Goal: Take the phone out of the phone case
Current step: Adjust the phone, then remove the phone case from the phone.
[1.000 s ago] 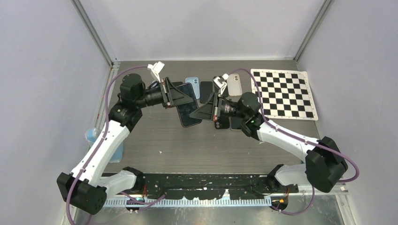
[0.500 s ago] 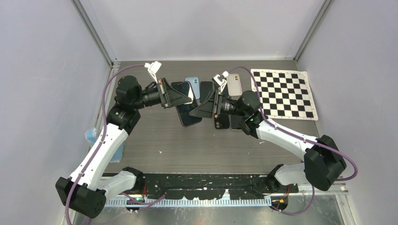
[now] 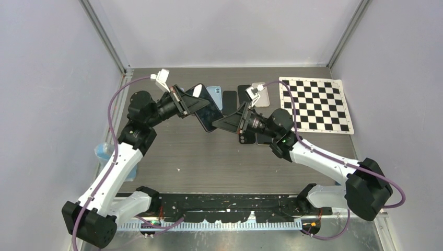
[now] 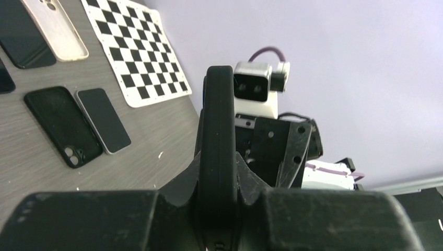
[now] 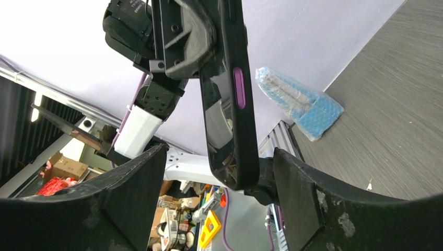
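Observation:
The phone in its black phone case (image 3: pixel 207 113) hangs tilted above the table's middle. My left gripper (image 3: pixel 195 104) is shut on one end of it. In the left wrist view the phone case (image 4: pixel 218 130) stands edge-on, pinched between the jaws of the left gripper (image 4: pixel 218 201). My right gripper (image 3: pixel 218 124) is open just right of the phone's free end. Seen from the right wrist, the phone case (image 5: pixel 244 130) with a purple side button and the glossy phone (image 5: pixel 217 123) reach down between the wide-apart fingers of the right gripper (image 5: pixel 219 196), close to the right finger (image 5: pixel 303 193) and apart from the left one.
Several phones and cases lie at the back: a blue one (image 3: pixel 215 97), a black one (image 3: pixel 229 102), a beige case (image 3: pixel 261 94). A checkerboard (image 3: pixel 316 104) lies at the back right. A blue bubble-wrap pack (image 3: pixel 99 152) sits by the left edge.
My right gripper has opened and let go of the phone's end. The left arm has turned the phone a little, still gripping it.

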